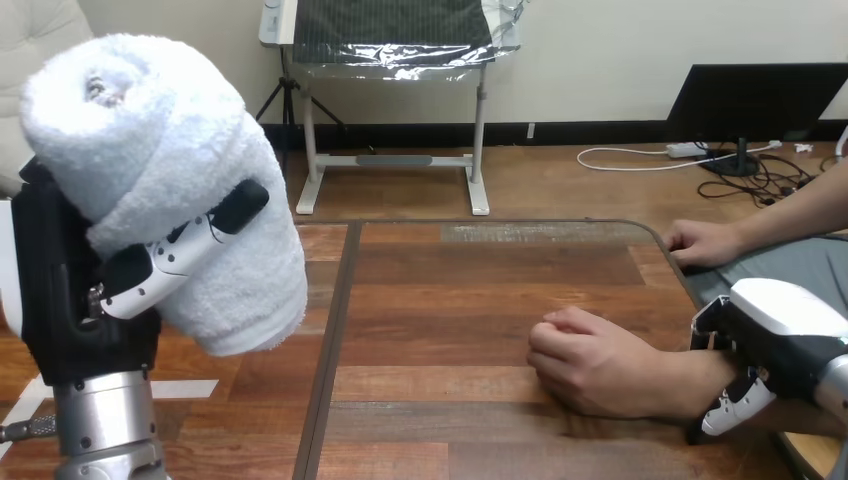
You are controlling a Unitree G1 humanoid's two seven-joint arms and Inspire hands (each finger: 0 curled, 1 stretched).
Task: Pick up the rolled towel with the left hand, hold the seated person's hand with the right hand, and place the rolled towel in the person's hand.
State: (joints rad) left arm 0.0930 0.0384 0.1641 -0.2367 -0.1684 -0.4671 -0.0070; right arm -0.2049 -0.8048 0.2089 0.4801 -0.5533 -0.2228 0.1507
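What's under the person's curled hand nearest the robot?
Wooden table directly beneath the person's curled hand, nothing visible between. Its palm faces down, so anything inside the fingers is covered.

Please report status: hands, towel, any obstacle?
Left hand shut on rolled towel, raised. Right hand round person's wrist. Held hand fisted on table. Nothing between.

left hand [90,300], off the surface's [450,300] left edge: blocky black palm, white strip on its outer side, fingers [165,265] white-shelled with black tips and joints, small metal pin at the knuckle. left forearm [105,420] under it: silver cylinder with a ringed collar. right hand [780,310], at the surface's right edge: rounded white back shell over a black body, black-and-white finger [735,400]. right forearm [835,385]: silver.
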